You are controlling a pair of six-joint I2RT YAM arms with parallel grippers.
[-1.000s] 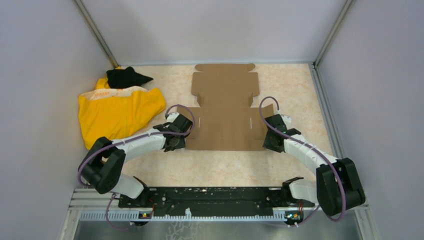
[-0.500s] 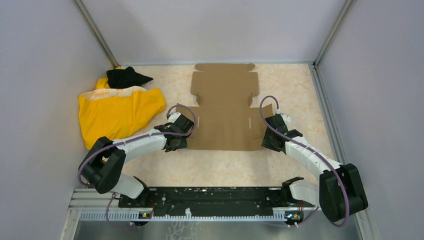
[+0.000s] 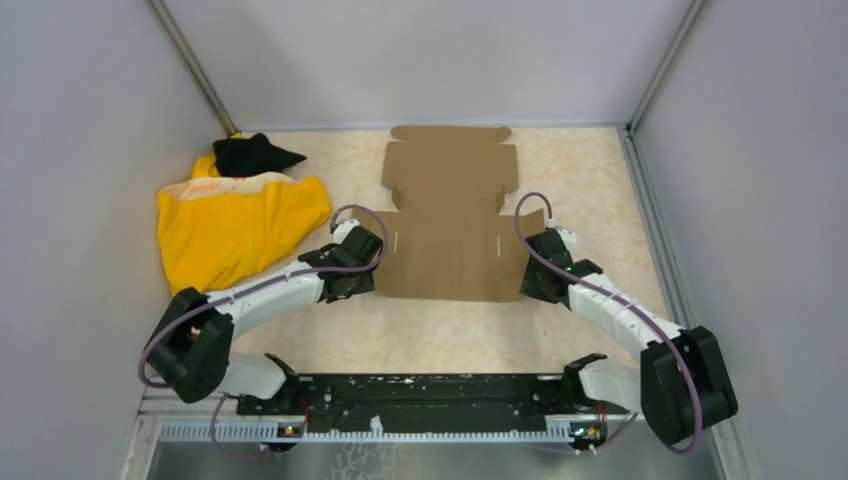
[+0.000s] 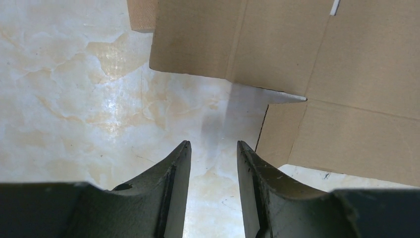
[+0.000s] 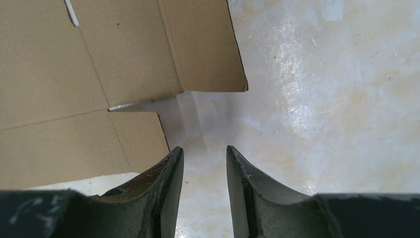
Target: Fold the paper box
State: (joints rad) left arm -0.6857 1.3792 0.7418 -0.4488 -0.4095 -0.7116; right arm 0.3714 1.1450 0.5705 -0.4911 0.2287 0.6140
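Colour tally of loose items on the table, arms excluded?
Brown: 1, paper box
Yellow: 1, yellow cloth
Black: 1, black cloth
Total: 3

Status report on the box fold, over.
Both open, empty: left claw, right claw, at opposite side flaps. Task's brown corrugated cardboard sheet flat, unfolded. Clear of it, yellow cloth; nothing blocking.

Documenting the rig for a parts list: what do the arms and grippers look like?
The left arm and right arm have white links, black joints and a looping purple cable. The left gripper and right gripper have dark, curved, tapering fingers.
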